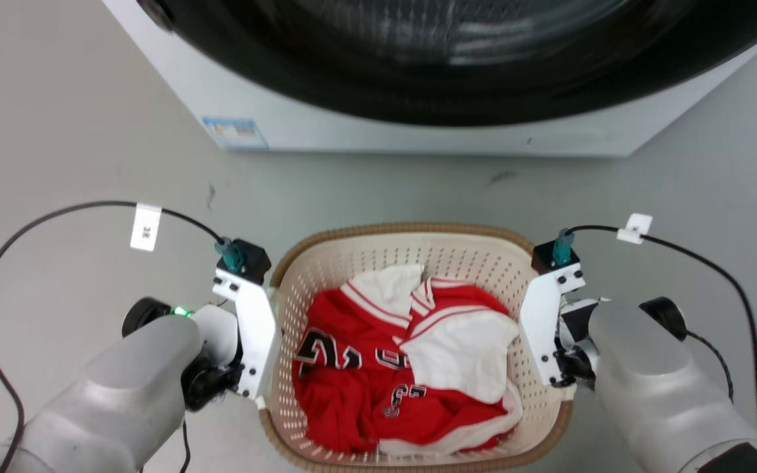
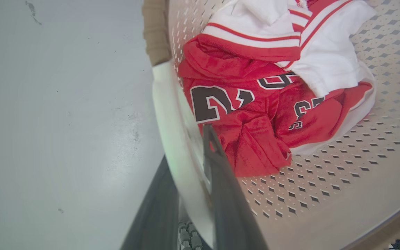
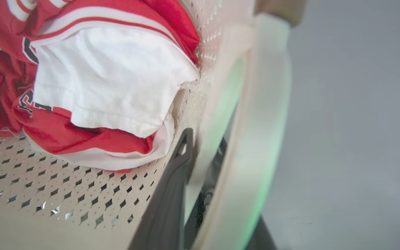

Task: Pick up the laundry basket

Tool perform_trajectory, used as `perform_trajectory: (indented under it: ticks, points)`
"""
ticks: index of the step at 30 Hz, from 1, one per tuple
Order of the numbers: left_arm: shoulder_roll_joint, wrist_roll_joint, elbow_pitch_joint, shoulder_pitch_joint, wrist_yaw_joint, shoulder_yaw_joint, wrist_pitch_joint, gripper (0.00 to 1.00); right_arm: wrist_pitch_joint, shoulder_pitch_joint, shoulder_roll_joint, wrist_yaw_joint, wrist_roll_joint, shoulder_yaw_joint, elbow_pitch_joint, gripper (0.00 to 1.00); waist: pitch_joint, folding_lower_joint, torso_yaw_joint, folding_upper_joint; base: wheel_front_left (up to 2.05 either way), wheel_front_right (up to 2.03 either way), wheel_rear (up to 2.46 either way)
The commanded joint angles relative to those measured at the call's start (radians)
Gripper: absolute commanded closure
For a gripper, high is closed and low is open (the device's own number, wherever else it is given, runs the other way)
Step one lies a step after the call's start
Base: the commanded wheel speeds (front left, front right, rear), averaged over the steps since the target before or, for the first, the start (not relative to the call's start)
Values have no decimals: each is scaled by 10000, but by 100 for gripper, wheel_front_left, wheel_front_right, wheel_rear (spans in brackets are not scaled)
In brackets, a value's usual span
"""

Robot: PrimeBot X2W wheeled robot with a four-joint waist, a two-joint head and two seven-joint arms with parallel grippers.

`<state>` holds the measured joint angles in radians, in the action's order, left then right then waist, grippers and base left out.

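The laundry basket (image 1: 405, 231), cream and perforated with a brown woven rim, is being lifted just in front of me off the grey floor. It holds red and white jerseys (image 1: 385, 368). My left gripper (image 1: 268, 341) is at the basket's left side. In the left wrist view one dark finger (image 2: 221, 180) is inside the wall and the other outside, with the white handle (image 2: 168, 114) clamped between them. My right gripper (image 1: 537, 335) is at the right side. One right finger (image 3: 175, 173) is inside the basket wall (image 3: 64, 187), and the white handle (image 3: 262, 114) lies between the fingers.
A white washing machine (image 1: 299, 118) with a dark round door stands right behind the basket. Bare grey floor (image 1: 76, 131) lies on both sides. Black cables (image 1: 43, 220) loop from each wrist.
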<state>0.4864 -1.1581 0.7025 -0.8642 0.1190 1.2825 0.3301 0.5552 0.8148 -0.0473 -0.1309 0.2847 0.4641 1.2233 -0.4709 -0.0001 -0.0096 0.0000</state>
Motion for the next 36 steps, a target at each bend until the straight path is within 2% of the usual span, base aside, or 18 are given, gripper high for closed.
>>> perform_trajectory:
  ticks: [1, 11, 16, 28, 36]
  points:
    - [112, -247, -367, 189, 187, -30, 460, 100, 453, -344, -51, 3, 321, 592, -282, 100, 1594, 1, -202, 0, 0, 0, 0]
    - [550, -725, -939, 824, 188, -19, 1458, 100, 1434, -679, -33, 0, 1471, 1565, -811, 100, 3194, 1, -406, 0, 0, 0, 0]
    - [701, -655, -1135, 958, 189, -14, 1768, 100, 1774, -740, -204, 0, 1849, 1972, -928, 100, 3455, 1, -446, 0, 0, 0, 0]
    - [891, -1243, -1658, 1126, 190, -26, 2331, 100, 3047, -639, -313, -15, 3251, 2457, -1510, 100, 3722, 1, -587, 0, 0, 0, 0]
    - [852, -1065, -1527, 1069, 189, -26, 2193, 100, 3151, -593, -521, -22, 3636, 2735, -1626, 100, 4039, 1, -577, 0, 0, 0, 0]
